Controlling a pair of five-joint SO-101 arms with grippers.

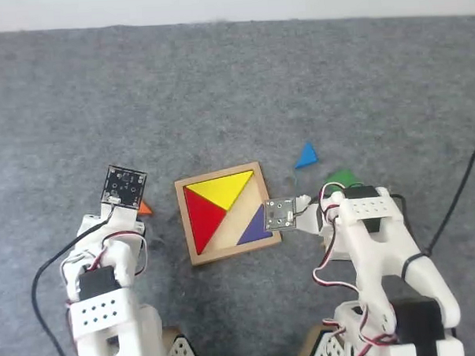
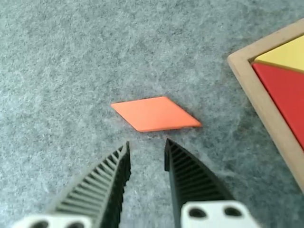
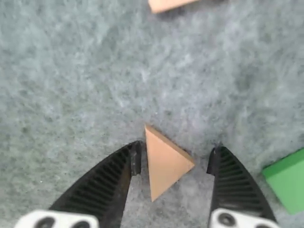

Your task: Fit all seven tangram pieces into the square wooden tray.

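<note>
Seven pieces get counted, tbh: five triangles [image 1: 220,189], one orange parallelogram [image 2: 156,114], one green piece [image 3: 289,183], plus one tray [image 1: 186,220].

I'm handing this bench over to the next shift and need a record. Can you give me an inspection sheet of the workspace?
Surface: grey felt mat.
Job's things: wooden tray holds yellow triangle, red triangle and purple triangle; blue triangle, green piece, orange parallelogram and tan triangle lie on the mat.
Clutter: nothing seen.
Grippers: left gripper open, just short of the orange parallelogram; right gripper open, astride the tan triangle.
Cables: black cable at the left arm, another at the right.
Surroundings: pale band beyond the mat.
</note>
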